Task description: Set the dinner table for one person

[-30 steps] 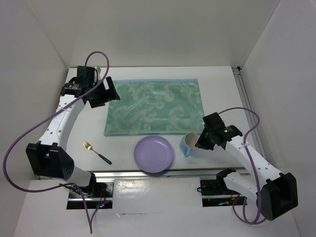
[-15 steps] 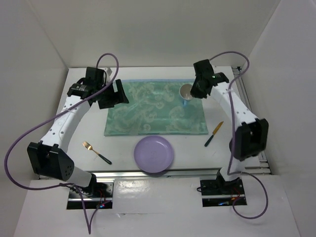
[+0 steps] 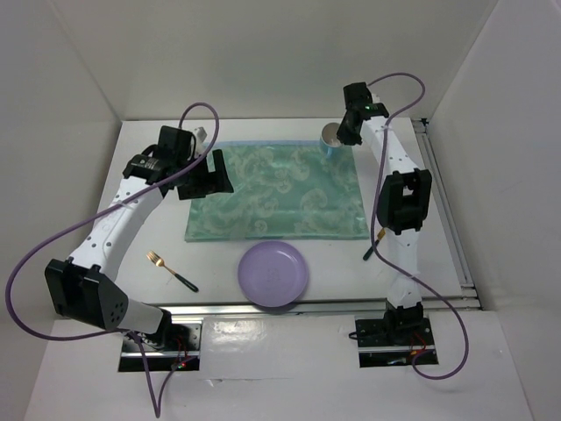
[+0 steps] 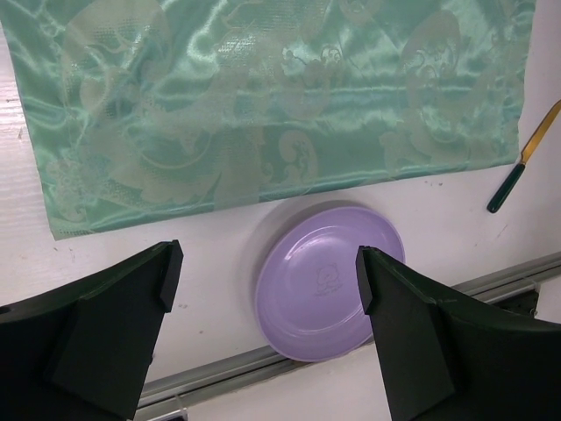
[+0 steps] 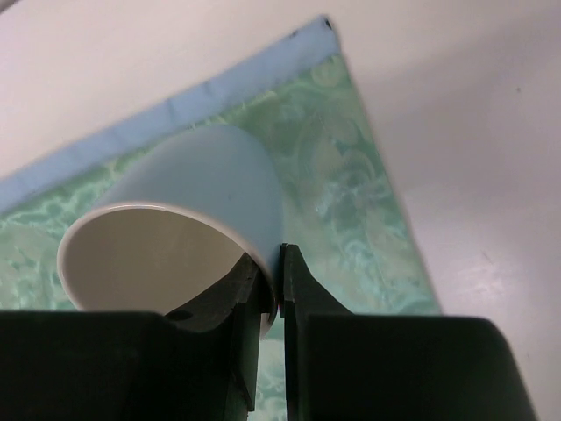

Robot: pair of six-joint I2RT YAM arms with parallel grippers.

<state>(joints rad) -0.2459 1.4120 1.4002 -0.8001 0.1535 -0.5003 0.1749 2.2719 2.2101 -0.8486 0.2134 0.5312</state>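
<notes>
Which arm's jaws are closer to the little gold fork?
Left. The left arm's jaws hang open over the left edge of the placemat, beyond the fork; the right arm's jaws pinch the rim of the cup at the mat's far right corner.

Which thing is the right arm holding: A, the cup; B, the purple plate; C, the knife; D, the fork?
A: the right wrist view shows the right arm's fingers pinching the rim of the cup.
</notes>
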